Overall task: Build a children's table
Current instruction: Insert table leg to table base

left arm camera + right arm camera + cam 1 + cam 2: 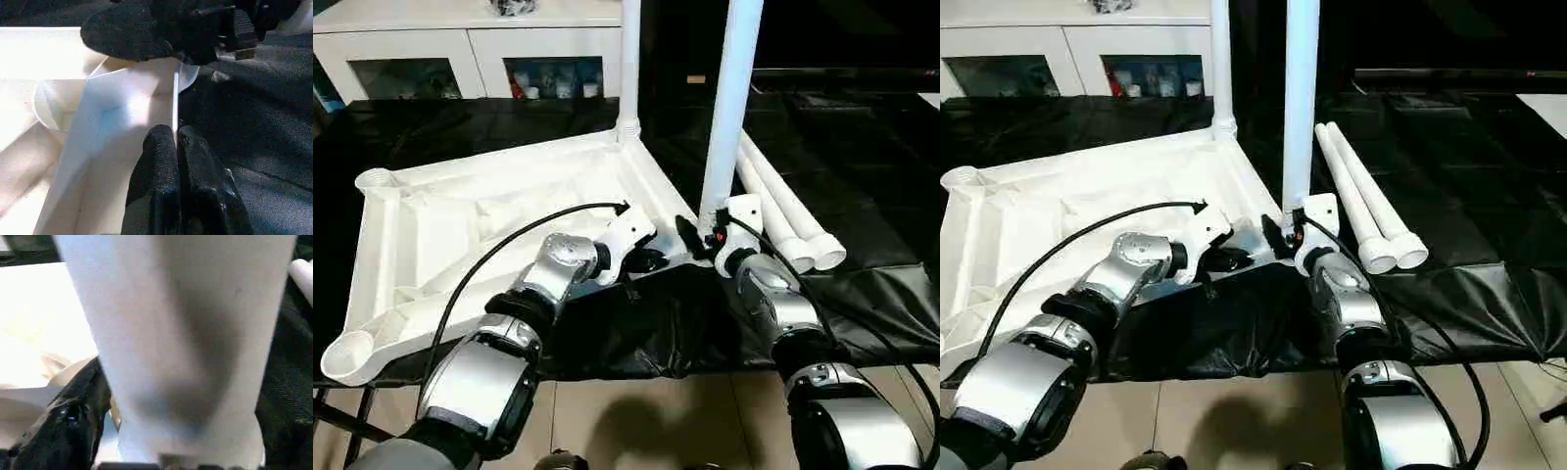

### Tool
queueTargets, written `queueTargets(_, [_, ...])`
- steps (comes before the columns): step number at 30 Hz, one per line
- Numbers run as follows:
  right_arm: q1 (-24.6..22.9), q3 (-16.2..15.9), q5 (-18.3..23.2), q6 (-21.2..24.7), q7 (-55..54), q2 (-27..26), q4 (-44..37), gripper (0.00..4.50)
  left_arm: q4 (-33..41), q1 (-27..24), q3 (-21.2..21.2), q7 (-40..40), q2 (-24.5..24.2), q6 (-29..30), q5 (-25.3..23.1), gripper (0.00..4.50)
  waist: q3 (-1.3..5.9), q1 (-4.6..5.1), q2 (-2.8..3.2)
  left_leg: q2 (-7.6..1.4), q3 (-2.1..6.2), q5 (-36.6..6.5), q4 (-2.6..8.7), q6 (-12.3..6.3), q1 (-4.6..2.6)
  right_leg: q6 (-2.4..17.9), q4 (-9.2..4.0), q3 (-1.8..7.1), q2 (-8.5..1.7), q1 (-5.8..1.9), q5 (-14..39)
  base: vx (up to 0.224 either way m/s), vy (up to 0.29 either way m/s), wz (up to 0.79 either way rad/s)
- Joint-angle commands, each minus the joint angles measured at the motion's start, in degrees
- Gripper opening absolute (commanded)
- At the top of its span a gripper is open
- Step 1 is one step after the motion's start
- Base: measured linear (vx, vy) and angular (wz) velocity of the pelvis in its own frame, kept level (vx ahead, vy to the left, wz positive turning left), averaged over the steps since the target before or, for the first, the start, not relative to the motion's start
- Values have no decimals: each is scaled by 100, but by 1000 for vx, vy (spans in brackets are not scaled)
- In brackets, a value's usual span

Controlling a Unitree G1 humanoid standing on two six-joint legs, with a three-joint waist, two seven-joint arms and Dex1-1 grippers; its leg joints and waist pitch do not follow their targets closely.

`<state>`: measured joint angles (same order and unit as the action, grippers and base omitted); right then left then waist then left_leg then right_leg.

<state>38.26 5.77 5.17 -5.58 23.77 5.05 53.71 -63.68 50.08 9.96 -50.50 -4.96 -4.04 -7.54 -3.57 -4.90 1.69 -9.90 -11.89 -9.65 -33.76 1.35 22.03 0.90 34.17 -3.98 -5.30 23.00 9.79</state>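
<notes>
Black cloth (862,294); left claw (177,147) pinches tabletop rim (175,105); right claw (697,238) spread, leg (729,108) top cropped.

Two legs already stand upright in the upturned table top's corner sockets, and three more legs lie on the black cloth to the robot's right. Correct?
Not quite: two legs lie on the black cloth, not three. The left eye view shows the pair of loose legs side by side; two upright legs stand on the table top.

Two upright legs (729,108) stand at the right corners; ribbed underside (460,220) seemingly open.

One upturned table top (460,215), two upright legs (729,108), two loose legs (793,220).
</notes>
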Motion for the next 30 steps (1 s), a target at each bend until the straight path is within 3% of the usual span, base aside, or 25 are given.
queueTargets(1, [-63,-315,59,69,834,-36,28,408,148,12,-6,-395,-1,-381,161,0,432,-3,-39,-348,178,-1453,410,-319,-109,1410,-397,250,-418,-280,1091,0,0,0])
queueTargets(4, [-127,-399,85,83,1317,106,-90,408,184,-29,10,-663,-96,-454,191,0,441,-28,-40,-351,163,-1277,385,-452,-103,1474,-373,235,-409,-286,872,0,0,0])
queueTargets(7, [-302,-680,113,130,2339,441,-401,408,241,-102,53,-1240,-284,-562,254,0,457,-67,-33,-368,161,-1038,357,-623,-86,1582,-324,225,-413,-303,523,0,0,0])
queueTargets(11, [-477,-974,154,287,3655,879,-792,408,325,-158,70,-1948,-506,-655,352,0,449,-86,-37,-384,160,-1121,355,-689,-97,1664,-333,220,-418,-294,571,0,0,0])
queueTargets(16, [-570,-1431,63,391,4778,1351,-1116,393,335,-181,110,-2624,-722,-720,370,0,424,-116,-21,-404,171,-1440,390,-469,-141,1603,-386,236,-430,-263,1126,0,0,0])
queueTargets(24, [-613,-1697,73,670,5507,1605,-1470,332,381,-245,223,-3231,-915,-799,326,0,450,-171,-38,-405,168,-1218,373,-503,-130,1680,-328,239,-436,-270,735,0,0,0])
queueTargets(30, [-682,-1757,142,843,5615,1626,-1623,287,332,-240,226,-3309,-947,-814,313,0,440,-187,-35,-414,180,-1322,390,-434,-138,1623,-348,239,-440,-267,983,0,0,0])
